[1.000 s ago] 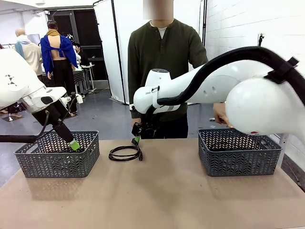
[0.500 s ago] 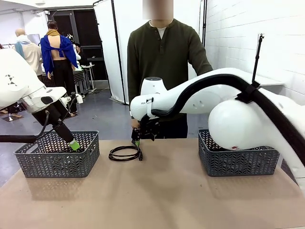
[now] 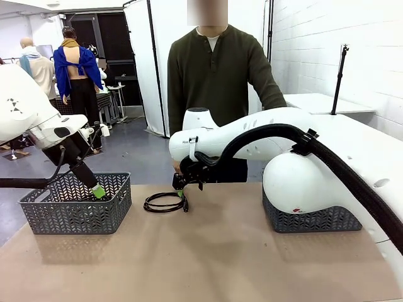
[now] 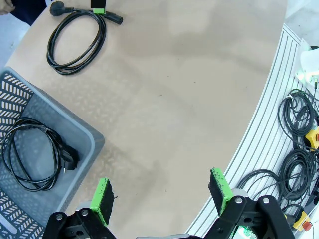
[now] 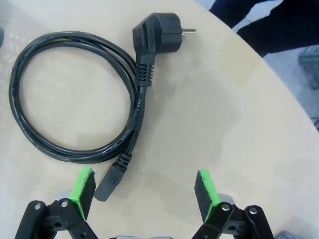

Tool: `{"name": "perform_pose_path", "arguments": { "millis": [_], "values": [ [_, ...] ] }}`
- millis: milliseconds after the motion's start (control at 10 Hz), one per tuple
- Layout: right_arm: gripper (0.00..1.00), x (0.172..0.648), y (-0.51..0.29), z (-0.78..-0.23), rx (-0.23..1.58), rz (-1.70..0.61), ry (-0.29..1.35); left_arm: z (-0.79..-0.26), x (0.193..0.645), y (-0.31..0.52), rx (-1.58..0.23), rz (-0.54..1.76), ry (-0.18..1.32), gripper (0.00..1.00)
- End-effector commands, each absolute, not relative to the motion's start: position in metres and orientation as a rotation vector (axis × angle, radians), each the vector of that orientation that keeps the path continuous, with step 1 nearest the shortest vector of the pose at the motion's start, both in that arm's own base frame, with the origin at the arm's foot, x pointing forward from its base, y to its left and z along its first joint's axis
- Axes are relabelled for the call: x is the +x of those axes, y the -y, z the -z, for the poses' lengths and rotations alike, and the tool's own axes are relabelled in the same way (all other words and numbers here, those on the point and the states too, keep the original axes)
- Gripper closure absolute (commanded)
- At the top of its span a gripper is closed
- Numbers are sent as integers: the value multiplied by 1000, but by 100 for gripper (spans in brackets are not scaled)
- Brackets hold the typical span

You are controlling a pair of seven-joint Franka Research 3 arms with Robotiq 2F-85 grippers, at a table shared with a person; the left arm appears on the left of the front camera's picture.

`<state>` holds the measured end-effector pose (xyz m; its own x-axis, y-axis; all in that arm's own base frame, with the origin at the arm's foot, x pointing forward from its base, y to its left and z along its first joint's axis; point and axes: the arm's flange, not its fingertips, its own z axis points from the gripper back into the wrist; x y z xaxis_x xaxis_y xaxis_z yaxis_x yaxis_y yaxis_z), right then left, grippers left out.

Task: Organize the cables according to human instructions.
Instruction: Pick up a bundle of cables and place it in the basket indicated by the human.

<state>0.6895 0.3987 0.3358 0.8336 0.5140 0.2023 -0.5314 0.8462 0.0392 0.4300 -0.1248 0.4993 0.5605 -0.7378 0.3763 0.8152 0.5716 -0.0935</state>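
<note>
Hanging beside the left grey plastic basket (image 3: 75,204), where one black coiled cable (image 4: 32,154) is lying, the left tool (image 3: 96,189) is standing wide and empty. Beside it on the tan table (image 3: 208,251), another black coiled cable (image 3: 165,202) is resting under the wide, empty right tool (image 3: 181,189).

tan table (image 3: 208,258), coiled cable (image 3: 165,202), two baskets (image 3: 75,204)

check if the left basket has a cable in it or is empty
Not empty. The left wrist view shows one coiled black cable lying inside the grey basket; another coil lies out on the table.
</note>
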Motion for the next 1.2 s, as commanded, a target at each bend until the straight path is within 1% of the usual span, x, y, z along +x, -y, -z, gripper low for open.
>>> {"name": "perform_pose_path", "arguments": {
  "millis": [0, 1100],
  "values": [
    [0, 687, -398, -340, 97, -562, 200, -501, 431, 125, -268, 928, 315, 0],
    [0, 704, -409, -325, 111, -493, 178, -501, 431, 125, -268, 928, 315, 0]
  ]
}}
